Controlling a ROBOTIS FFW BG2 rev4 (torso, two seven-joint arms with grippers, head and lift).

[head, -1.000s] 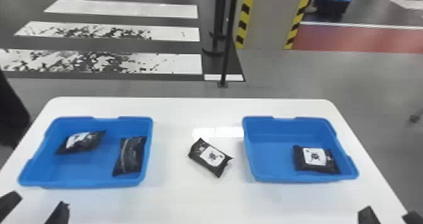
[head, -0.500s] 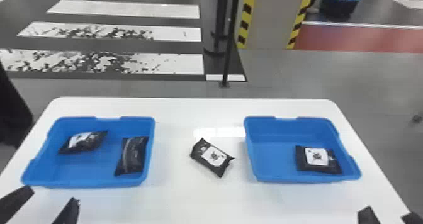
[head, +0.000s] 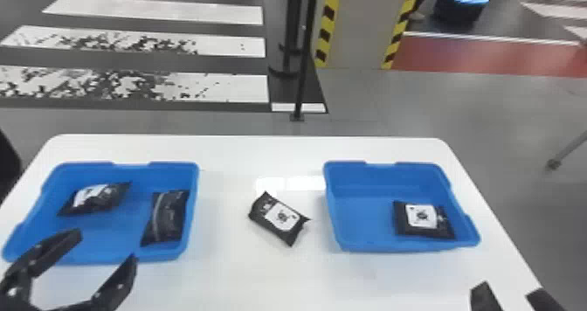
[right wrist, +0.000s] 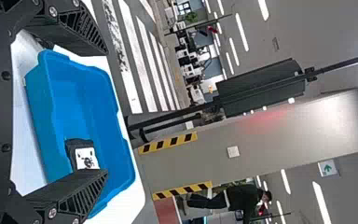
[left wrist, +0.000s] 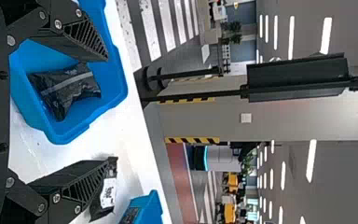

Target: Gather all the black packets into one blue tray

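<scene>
My left gripper [head: 107,262] is open over the near edge of the left blue tray [head: 193,209], with nothing between its fingers. That tray holds two black packets, one tilted at its left [head: 98,197] and one along its right wall [head: 168,216]. Another black packet [head: 279,217] lies on the table between the trays. The right blue tray [head: 362,218] holds one black packet [head: 422,220]. At the near right edge stands my right gripper [head: 509,297], open and empty. In the left wrist view my left gripper [left wrist: 100,109] shows again; in the right wrist view, my right gripper [right wrist: 105,112].
The white table [head: 244,279] has rounded far corners. A black post [head: 301,78] stands on the floor beyond its far edge, near a pillar [head: 360,26] with yellow and black stripes.
My left gripper has moved forward and to the right, reaching over the left tray's near edge. The right gripper has stayed in place, as have the packets and trays.
</scene>
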